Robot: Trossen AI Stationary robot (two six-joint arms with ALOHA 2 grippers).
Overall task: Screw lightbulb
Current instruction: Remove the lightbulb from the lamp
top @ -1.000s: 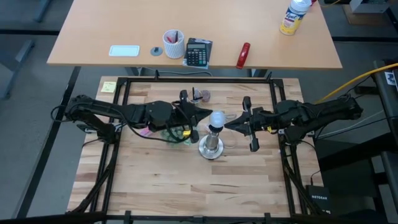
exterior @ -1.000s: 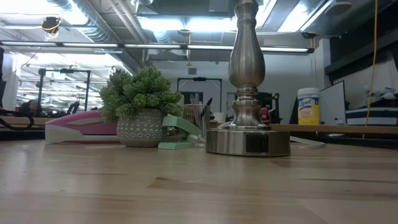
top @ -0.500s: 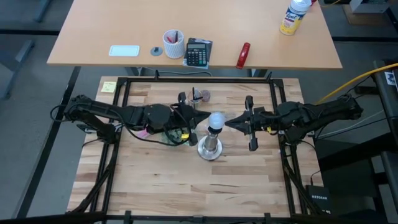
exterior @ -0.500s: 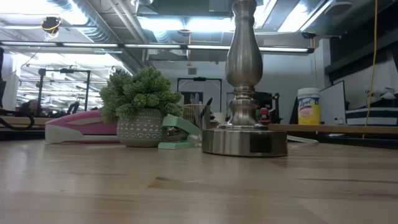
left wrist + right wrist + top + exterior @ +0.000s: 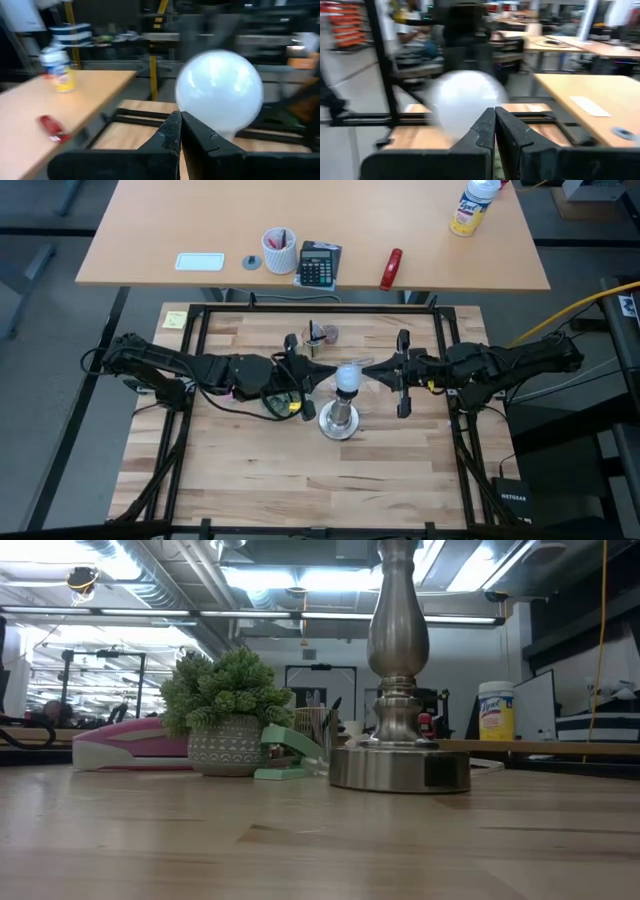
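The left pincer [image 5: 322,370], its 2 dark fingers [image 5: 172,131] pressed together and holding nothing, points at the lightbulb [image 5: 348,376] from just beside it, while the right pincer [image 5: 366,368], likewise closed and empty, faces it from the opposite side. The frosted white globe sits on top of the silver stand [image 5: 339,416], between the 2 pincer tips, at the middle of the wooden worktop [image 5: 300,470]. From each wrist camera the globe fills the space just ahead of the closed fingertips; whether either tip actually touches the glass is hard to tell from above. At table height only the stand's baluster stem and round base show. Behind the left pincer, under its arm, lie a small potted plant [image 5: 226,710], a pink stapler [image 5: 130,744] and a mint-green one [image 5: 290,755]. Beyond both pincers, on a separate pale desk, are a calculator [image 5: 318,264], a cup of pens [image 5: 279,251] and a red stapler [image 5: 391,269].
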